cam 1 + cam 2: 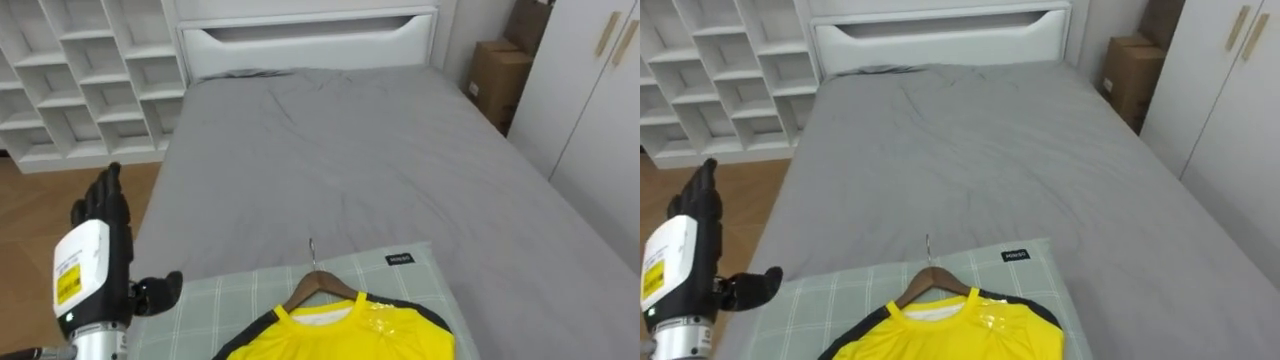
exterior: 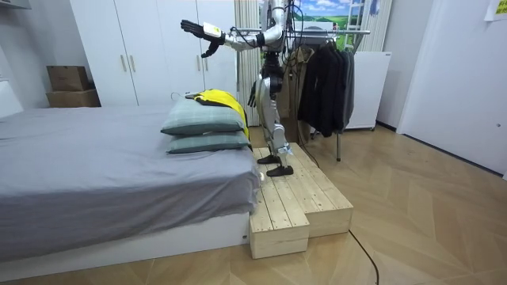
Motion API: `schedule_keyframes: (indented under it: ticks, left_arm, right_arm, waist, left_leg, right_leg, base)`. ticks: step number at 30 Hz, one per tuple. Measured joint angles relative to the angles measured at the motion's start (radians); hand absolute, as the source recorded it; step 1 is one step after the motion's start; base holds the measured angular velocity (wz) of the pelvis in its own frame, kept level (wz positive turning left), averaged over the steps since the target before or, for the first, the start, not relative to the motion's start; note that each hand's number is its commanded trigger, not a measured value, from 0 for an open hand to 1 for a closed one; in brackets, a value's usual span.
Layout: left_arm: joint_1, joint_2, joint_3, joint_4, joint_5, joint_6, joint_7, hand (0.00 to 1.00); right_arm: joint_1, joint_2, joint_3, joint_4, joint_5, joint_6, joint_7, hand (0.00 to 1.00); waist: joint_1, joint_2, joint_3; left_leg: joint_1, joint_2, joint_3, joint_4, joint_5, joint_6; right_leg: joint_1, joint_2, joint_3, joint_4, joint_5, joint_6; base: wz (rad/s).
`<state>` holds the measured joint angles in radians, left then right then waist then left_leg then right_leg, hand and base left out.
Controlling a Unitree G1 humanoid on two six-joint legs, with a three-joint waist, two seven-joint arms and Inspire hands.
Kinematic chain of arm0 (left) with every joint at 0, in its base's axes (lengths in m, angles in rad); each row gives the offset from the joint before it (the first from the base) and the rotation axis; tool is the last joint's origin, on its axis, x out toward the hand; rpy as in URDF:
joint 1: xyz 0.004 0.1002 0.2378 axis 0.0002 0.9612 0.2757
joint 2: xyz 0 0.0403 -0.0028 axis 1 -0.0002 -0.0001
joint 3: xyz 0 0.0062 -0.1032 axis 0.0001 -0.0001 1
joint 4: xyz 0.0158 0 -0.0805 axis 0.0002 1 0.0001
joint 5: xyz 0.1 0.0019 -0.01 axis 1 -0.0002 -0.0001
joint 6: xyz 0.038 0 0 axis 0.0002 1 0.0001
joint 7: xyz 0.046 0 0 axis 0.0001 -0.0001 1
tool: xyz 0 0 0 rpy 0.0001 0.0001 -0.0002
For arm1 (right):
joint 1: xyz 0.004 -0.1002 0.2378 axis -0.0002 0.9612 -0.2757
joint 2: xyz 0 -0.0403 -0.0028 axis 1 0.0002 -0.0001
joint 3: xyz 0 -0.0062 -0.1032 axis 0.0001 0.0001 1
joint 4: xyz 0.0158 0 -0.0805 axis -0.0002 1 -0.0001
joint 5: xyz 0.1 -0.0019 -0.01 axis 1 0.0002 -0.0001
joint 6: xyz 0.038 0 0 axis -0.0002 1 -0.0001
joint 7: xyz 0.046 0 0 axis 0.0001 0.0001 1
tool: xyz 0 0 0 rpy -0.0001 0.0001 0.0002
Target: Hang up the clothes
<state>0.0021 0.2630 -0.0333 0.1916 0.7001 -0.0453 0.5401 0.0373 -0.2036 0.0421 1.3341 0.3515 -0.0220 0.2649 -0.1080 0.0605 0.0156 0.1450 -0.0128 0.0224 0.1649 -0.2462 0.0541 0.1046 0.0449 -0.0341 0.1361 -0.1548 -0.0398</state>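
A yellow shirt (image 1: 345,335) with dark trim hangs on a wooden hanger (image 1: 322,284) and lies flat on a green checked pillow (image 1: 215,305) at the foot of the bed. The hanger's metal hook points toward the headboard. My left hand (image 1: 100,212) is raised at the lower left, beside and above the pillow, open with straight fingers and the thumb out, holding nothing. In the room view I stand on a wooden platform (image 2: 293,210) at the bed's end, left hand (image 2: 190,28) stretched over the shirt (image 2: 218,98). My right hand (image 2: 253,95) hangs by the hip.
The grey bed (image 1: 350,150) stretches ahead to a white headboard (image 1: 310,40). White cube shelves (image 1: 85,75) stand to the left, a cardboard box (image 1: 495,80) and a wardrobe (image 1: 600,100) to the right. Behind me a clothes rack (image 2: 337,33) holds dark garments (image 2: 325,79).
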Motion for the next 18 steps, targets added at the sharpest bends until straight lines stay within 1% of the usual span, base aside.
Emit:
schedule_keyframes:
  ticks: [2,3,5,6,10,11,13,15,17,18]
  left_arm:
    - [-0.026,0.001,-0.013,0.000,0.030,0.003,-0.007,0.00]
    - [-0.043,0.002,-0.022,0.000,0.039,0.005,-0.008,0.00]
    - [-0.069,0.006,-0.036,0.000,0.040,0.010,-0.008,0.00]
    - [-0.086,0.013,-0.049,0.000,0.040,0.018,-0.012,0.00]
    - [-0.098,0.027,-0.051,0.002,0.057,0.022,-0.035,0.00]
    - [-0.099,0.035,-0.050,0.003,0.057,0.027,-0.043,0.00]
    - [-0.108,0.045,-0.050,0.005,0.057,0.041,-0.055,0.00]
    - [-0.138,0.051,-0.050,0.027,0.057,0.058,-0.068,0.00]
    - [-0.149,0.062,-0.050,0.034,0.057,0.062,-0.075,0.00]
    - [-0.159,0.072,-0.050,0.048,0.055,0.063,-0.076,0.00]
  right_arm:
    - [0.004,-0.006,-0.008,0.004,0.004,0.000,0.000,0.00]
    - [0.008,-0.007,-0.004,0.003,0.019,0.000,-0.001,0.00]
    - [0.010,-0.008,0.000,0.004,0.042,0.000,-0.001,0.00]
    - [0.011,-0.011,0.004,0.004,0.049,0.000,-0.001,0.00]
    - [0.011,-0.015,0.003,0.003,0.051,0.001,0.000,0.00]
    - [0.008,-0.018,0.003,0.004,0.051,0.002,-0.001,0.00]
    - [0.007,-0.023,0.002,0.004,0.056,0.003,-0.003,0.00]
    - [0.003,-0.027,0.001,0.006,0.062,0.016,-0.008,0.00]
    - [0.004,-0.030,0.002,0.007,0.063,0.023,-0.019,0.00]
    - [0.005,-0.032,0.001,0.007,0.063,0.026,-0.027,0.00]
  waist:
    - [-0.002,0.011,0.0002]
    - [-0.003,0.016,-0.0014]
    - [-0.006,0.023,-0.0079]
    - [-0.007,0.025,-0.0086]
    - [-0.017,0.026,-0.0092]
    - [-0.023,0.028,-0.0107]
    - [-0.026,0.027,-0.0104]
    - [-0.027,0.019,-0.0047]
    - [-0.028,0.012,-0.0001]
    - [-0.028,0.009,-0.0014]
  left_leg:
    - [-0.001,-0.001,0.000,0.001,0.000,0.000]
    - [-0.005,-0.002,0.001,0.001,0.000,0.000]
    - [-0.013,-0.002,0.002,0.004,0.000,0.000]
    - [-0.015,-0.002,0.003,0.004,0.000,0.000]
    - [-0.017,0.001,0.008,0.003,0.001,0.000]
    - [-0.026,0.001,0.008,0.004,0.001,0.000]
    - [-0.040,0.002,0.009,0.005,0.001,0.000]
    - [-0.048,0.002,0.008,0.004,0.008,0.002]
    - [-0.049,0.002,0.009,0.004,0.008,0.002]
    - [-0.057,0.002,0.013,0.004,0.009,0.002]
  right_leg:
    - [-0.003,0.000,0.001,-0.001,0.002,0.000]
    - [-0.005,0.000,0.003,0.001,0.002,0.000]
    - [-0.015,0.001,0.003,0.004,0.002,0.000]
    - [-0.020,0.001,0.004,0.008,0.002,-0.001]
    - [-0.028,0.003,0.009,0.016,0.003,-0.002]
    - [-0.039,0.003,0.009,0.018,0.003,-0.002]
    - [-0.053,0.004,0.011,0.020,0.004,-0.003]
    - [-0.058,-0.005,0.011,0.018,0.004,-0.003]
    - [-0.060,-0.006,0.012,0.018,0.004,-0.003]
    - [-0.070,-0.006,0.014,0.019,0.004,-0.003]
  base:
    - [0.00]
    - [0.00]
    - [0.00]
    - [-0.03]
    - [-0.05]
    - [0.00]
    - [0.00]
    - [0.00]
    - [0.00]
    - [-0.04]
